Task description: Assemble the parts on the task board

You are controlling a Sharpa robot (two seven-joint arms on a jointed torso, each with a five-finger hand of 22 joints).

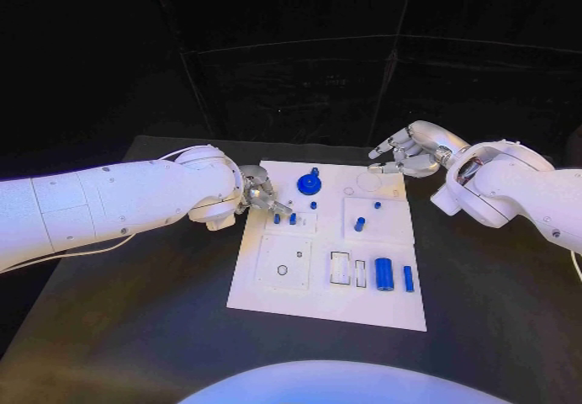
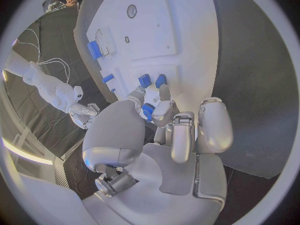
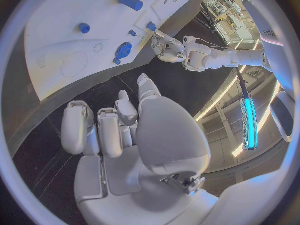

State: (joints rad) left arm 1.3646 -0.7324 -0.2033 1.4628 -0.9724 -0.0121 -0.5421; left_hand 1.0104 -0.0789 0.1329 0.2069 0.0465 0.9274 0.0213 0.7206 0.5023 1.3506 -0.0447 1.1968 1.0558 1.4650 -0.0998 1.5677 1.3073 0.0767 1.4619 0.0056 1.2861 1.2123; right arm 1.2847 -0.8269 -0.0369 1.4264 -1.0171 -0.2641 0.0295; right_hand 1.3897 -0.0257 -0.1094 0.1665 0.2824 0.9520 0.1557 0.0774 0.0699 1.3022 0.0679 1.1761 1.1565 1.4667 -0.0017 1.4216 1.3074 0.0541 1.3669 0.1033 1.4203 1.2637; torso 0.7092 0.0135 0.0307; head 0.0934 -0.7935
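Note:
The white task board lies mid-table. My left hand hovers over its far left part and holds nothing between thumb and fingertip. Two short blue pegs stand just beyond those fingertips. A blue round knob sits at the far middle of the board, with a tiny peg below it. My right hand hangs over the board's far right corner, fingers loosely apart and holding nothing. The knob lies to the left of that hand.
More blue parts lie on the board's right side: a small peg, a short cylinder, a thick cylinder and a slim bar. White rectangular slots sit beside them. Black table surrounds the board.

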